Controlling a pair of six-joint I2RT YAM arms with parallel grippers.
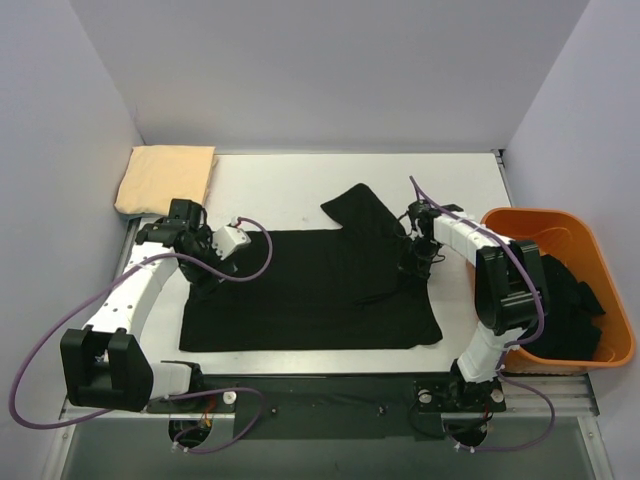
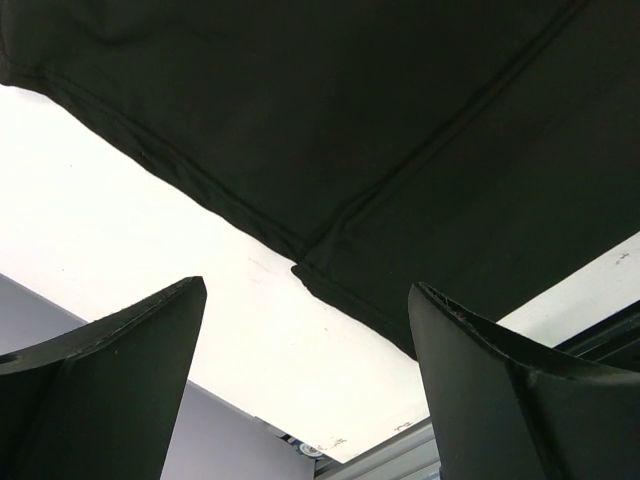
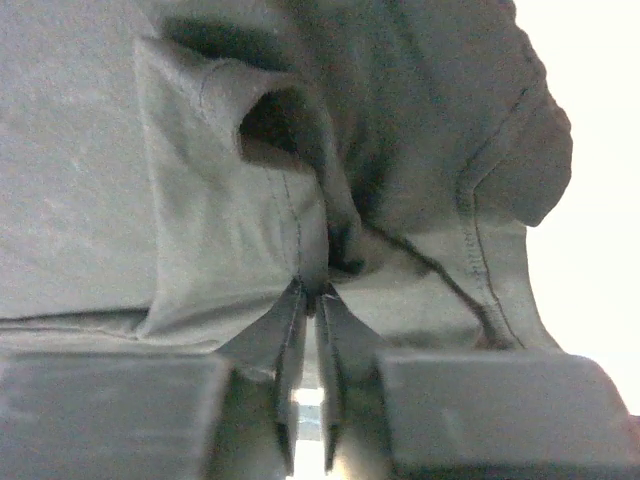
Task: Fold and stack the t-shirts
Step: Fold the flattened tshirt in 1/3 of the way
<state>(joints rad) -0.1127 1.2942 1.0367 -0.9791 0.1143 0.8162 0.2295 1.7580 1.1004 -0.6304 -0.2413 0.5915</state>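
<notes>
Spread black tee point(image 1: 300, 290), tan tee point(image 1: 165, 178), bin point(image 1: 560, 364): one each.

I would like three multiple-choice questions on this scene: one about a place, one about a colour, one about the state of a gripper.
1. Where does the folded tan shirt lie?
A. at the far left corner of the table
B. inside the bin
C. at the near right edge

2. What colour is the bin?
A. blue
B. orange
C. green

3. In what state is the right gripper?
A. wide open over bare table
B. shut on the black shirt
C. shut on the bin's rim

Answers: 1 A, the top view shows it there; 2 B, its walls are orange; 3 B, its fingers pinch a fold of cloth.
</notes>
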